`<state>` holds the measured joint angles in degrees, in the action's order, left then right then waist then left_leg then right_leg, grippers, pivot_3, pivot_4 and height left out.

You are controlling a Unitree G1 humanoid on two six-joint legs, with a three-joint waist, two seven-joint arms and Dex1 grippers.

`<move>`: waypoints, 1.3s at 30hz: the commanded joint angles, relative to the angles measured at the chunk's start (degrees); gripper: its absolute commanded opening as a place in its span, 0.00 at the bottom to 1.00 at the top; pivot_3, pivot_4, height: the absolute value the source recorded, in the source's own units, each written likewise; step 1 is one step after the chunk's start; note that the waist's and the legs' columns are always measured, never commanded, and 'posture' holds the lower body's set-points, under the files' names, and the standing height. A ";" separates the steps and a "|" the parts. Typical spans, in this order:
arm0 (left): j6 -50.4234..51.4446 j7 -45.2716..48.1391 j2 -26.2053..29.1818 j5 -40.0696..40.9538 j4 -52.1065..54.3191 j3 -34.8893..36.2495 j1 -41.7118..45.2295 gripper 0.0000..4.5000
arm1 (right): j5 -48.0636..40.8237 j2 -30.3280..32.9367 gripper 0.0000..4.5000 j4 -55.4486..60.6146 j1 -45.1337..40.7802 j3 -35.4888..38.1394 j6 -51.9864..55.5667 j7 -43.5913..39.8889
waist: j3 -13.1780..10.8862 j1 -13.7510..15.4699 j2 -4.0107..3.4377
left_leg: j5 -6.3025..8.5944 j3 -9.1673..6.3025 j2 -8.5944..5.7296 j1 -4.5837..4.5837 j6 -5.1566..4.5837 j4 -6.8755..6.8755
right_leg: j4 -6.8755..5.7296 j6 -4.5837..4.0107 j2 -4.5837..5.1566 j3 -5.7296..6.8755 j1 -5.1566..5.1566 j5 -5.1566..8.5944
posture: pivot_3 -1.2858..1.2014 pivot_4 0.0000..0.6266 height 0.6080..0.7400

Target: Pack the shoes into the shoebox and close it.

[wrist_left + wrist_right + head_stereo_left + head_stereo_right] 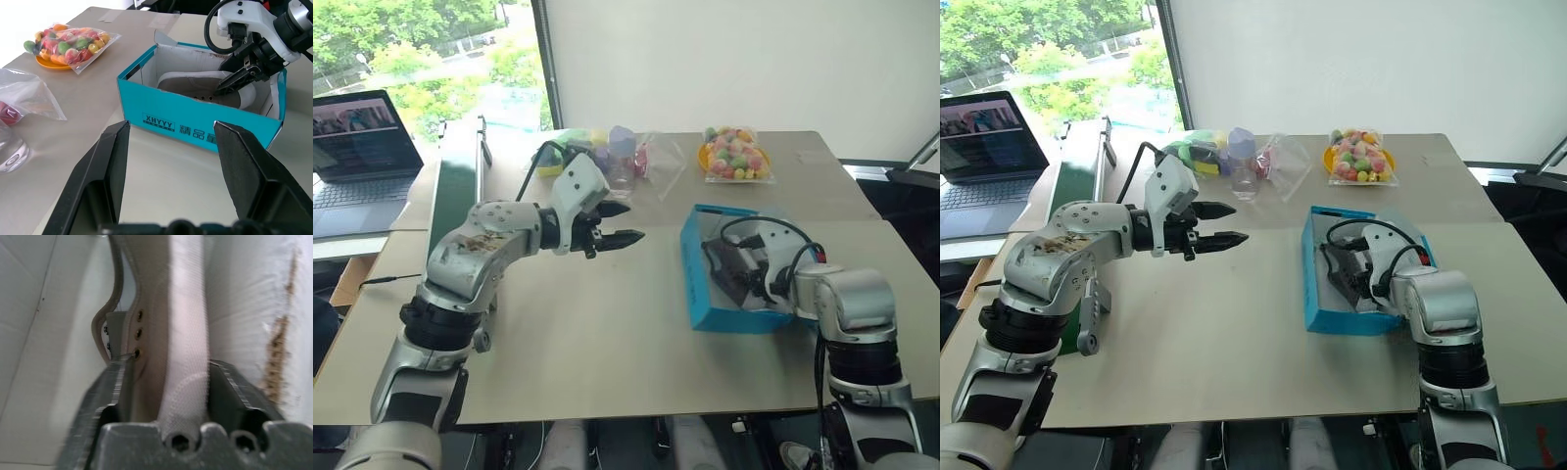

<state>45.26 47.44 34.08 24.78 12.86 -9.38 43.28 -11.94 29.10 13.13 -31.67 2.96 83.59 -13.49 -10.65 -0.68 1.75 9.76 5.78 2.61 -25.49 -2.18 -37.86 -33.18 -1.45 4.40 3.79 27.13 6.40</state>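
**Shoe going into the box, right gripper letting go**

The shoebox (736,311) sits open on the table (607,343), to the robot's right of centre, its turquoise walls up and its white inside showing. A shoe (208,88) lies inside it; in the left wrist view it looks grey-brown with a white sole and a row of eyelets, resting along the box's length. Whether a second shoe is already underneath or beside it, I cannot tell from these views. The lid is not folded over the box; it appears to hang off the far side, though that part is poorly seen.

The right gripper (234,81) reaches down into the box, its fingers straddling the shoe's upper. In the right wrist view the fingers stand on either side of the fabric edge with the jaws spread, so the shoe seems released rather than pinched.

The left gripper (615,223) hovers above the table, well apart from the box, pointing toward it with its jaws spread and nothing between them.

Farther off on the table lie a bag of coloured sweets (736,155), a clear bottle (621,155) and other packets; a laptop (357,157) stands off to the left.

To do this step well, the right gripper should lift straight up without snagging the laces or upper, check the shoe lies flat below the rim, and only then turn to the lid.
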 commanded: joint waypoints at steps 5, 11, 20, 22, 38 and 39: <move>-0.47 0.50 0.39 -0.43 0.94 0.72 1.92 0.64 | 0.94 1.02 0.99 3.74 -6.41 -0.04 0.11 1.17 | 0.00 -0.09 0.00 | 0.00 0.00 0.01 0.00 0.00 0.00 | 0.00 0.00 -0.02 0.00 0.01 0.00 | 0.52 0.24 0.99; -0.81 0.51 0.41 -0.73 0.51 0.81 1.84 0.64 | -0.50 -0.84 0.99 4.93 -11.29 1.47 1.79 0.97 | 0.00 -0.05 0.00 | 0.00 -0.02 0.03 0.01 0.00 0.00 | 0.00 0.00 -0.03 0.03 0.01 0.00 | 0.52 0.24 0.99; 1.36 -3.60 2.94 -2.82 1.92 3.07 -2.24 0.64 | -7.07 -0.80 0.99 3.96 -11.99 2.45 -16.61 -11.80 | 0.00 -0.07 -0.01 | 0.00 0.00 0.02 -0.01 -0.01 0.00 | 0.01 0.00 -0.03 0.03 0.01 0.00 | 0.52 0.24 0.99; 2.13 -4.81 3.97 -3.01 2.77 4.57 -3.58 0.64 | -8.26 0.63 0.99 3.03 -11.81 -0.01 -21.76 -17.27 | 0.00 -0.10 -0.01 | 0.00 -0.01 0.03 0.00 0.00 0.00 | 0.01 0.00 -0.02 0.02 0.01 0.00 | 0.52 0.24 0.99; 12.97 -17.09 4.64 -0.87 14.80 16.61 -12.30 0.99 | -14.73 -3.95 1.00 -7.39 -19.42 -5.34 -34.31 -32.35 | 0.00 0.01 -0.01 | 0.02 0.00 0.13 0.02 0.03 0.00 | 0.00 0.00 -0.02 0.06 0.00 0.00 | 0.52 0.24 0.99; 13.23 -17.54 4.51 -0.94 15.05 16.89 -12.17 0.99 | -14.59 -4.21 1.00 -8.16 -20.06 -5.45 -34.89 -32.63 | 0.00 0.03 0.00 | 0.02 0.01 0.13 0.02 0.03 0.01 | 0.00 0.00 -0.02 0.06 0.01 0.00 | 0.52 0.24 0.99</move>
<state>58.15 30.73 38.18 23.15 25.21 5.89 30.44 -26.04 25.25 4.94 -49.59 -2.65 51.19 -45.36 -10.65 -0.65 1.74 9.78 5.80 2.74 -25.49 -2.14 -37.86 -33.18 -1.45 4.37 3.85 27.13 6.40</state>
